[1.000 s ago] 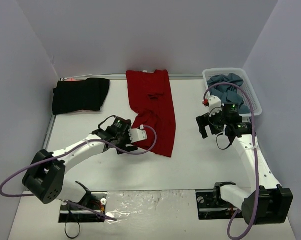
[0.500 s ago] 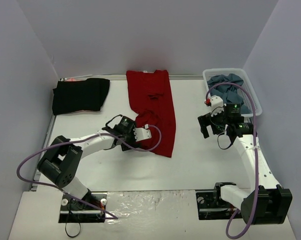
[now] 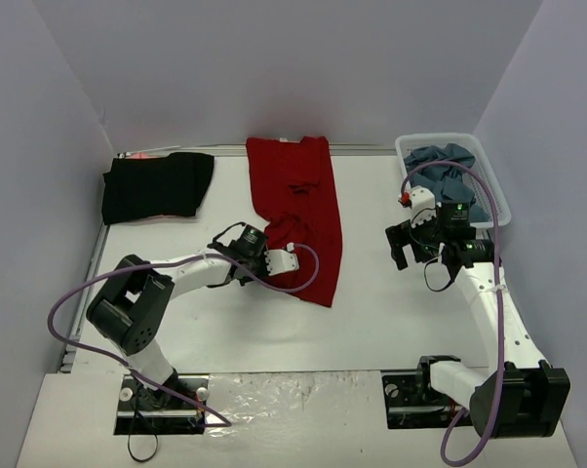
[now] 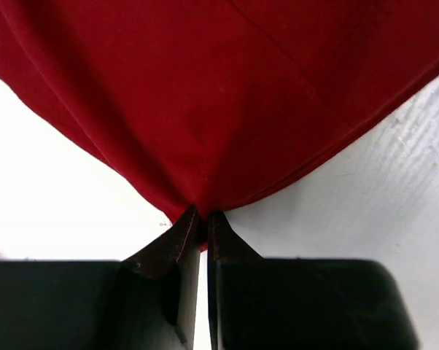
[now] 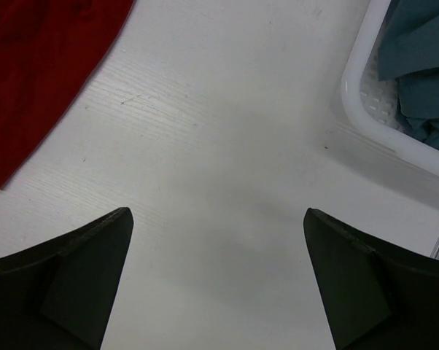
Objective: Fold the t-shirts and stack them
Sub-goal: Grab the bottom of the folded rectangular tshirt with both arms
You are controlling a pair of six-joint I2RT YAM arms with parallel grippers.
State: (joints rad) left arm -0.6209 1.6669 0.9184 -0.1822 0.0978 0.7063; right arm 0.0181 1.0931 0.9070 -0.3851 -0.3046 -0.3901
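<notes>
A dark red t-shirt (image 3: 298, 200) lies lengthwise, partly folded, on the white table, and it fills the top of the left wrist view (image 4: 219, 95). My left gripper (image 3: 265, 252) (image 4: 203, 216) is at its lower left edge, shut on a pinched corner of the red cloth. A black t-shirt (image 3: 157, 185) lies folded at the back left. Slate blue-grey t-shirts (image 3: 448, 171) (image 5: 424, 65) are heaped in the basket. My right gripper (image 3: 399, 246) (image 5: 217, 213) hovers open over bare table between the red shirt (image 5: 37, 73) and the basket, holding nothing.
The white lattice basket (image 3: 404, 148) (image 5: 351, 95) stands at the back right, against the side wall. Grey walls close in the table on three sides. A purple cable loops from the left wrist over the red shirt's lower edge.
The left gripper slid toward the red shirt's lower left edge and went from open to shut on the cloth. The right arm has hardly moved.
</notes>
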